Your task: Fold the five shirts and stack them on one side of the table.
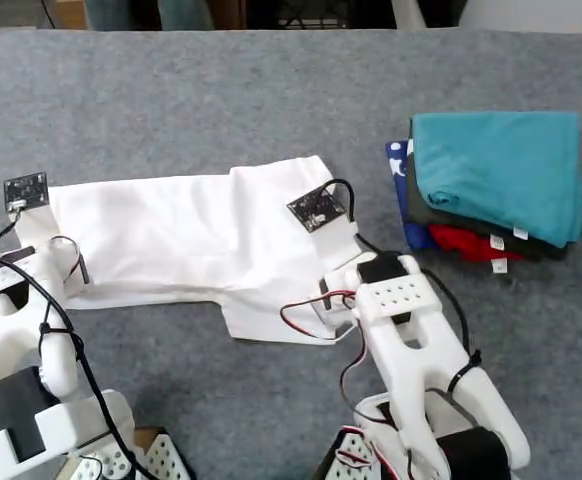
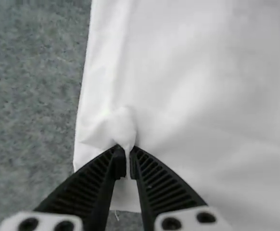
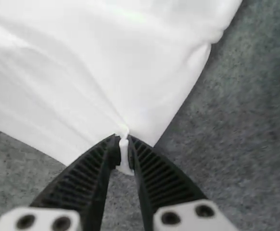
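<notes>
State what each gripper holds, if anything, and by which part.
Both hold the white shirt: the left gripper pinches a fold near one edge, the right gripper an edge at the other end.

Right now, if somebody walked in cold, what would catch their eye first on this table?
The big white shirt spread across the middle of the grey table, with the left gripper and right gripper each pinching a bit of its edge. Next, the stack of folded shirts at the table's right side, a teal shirt on top.
</notes>
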